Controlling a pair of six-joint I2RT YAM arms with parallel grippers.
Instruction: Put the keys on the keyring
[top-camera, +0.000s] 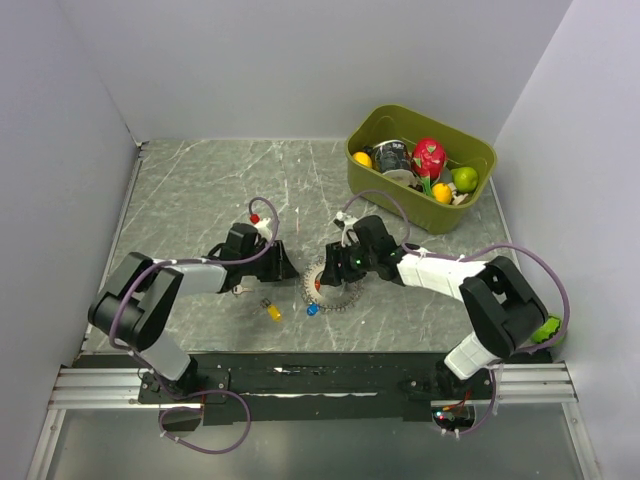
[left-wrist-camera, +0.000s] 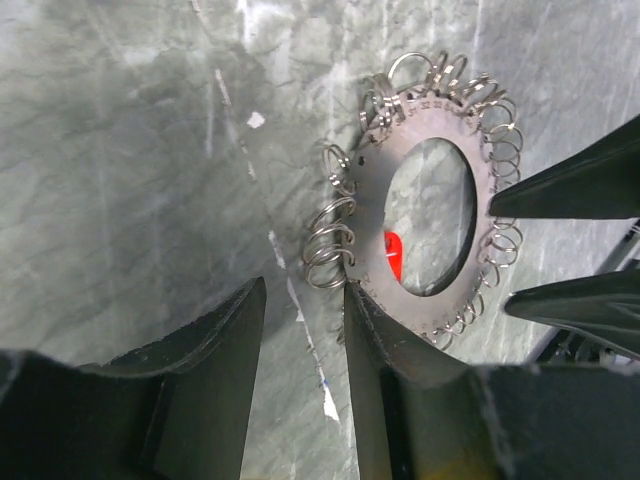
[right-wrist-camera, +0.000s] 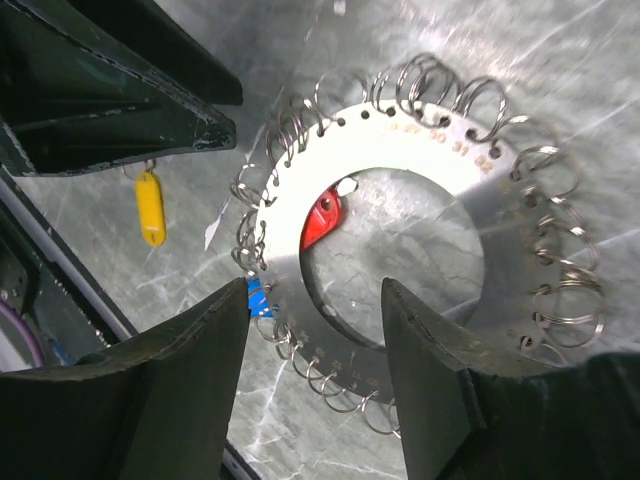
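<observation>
The keyring lies flat on the table: a metal disc with a big centre hole and several small split rings round its rim. It shows in the left wrist view and in the right wrist view. A red cap lies in its hole and a blue cap at its rim. The yellow-capped key lies loose on the table, also in the right wrist view. Another key lies on the table by my left gripper. My left gripper is open and empty, one fingertip at the ring's rim. My right gripper is open, its fingers on either side of the ring's near rim.
A green bin with toy fruit and a cup stands at the back right. White walls close the table on the left, back and right. The two grippers' fingertips face each other across the ring, a few centimetres apart.
</observation>
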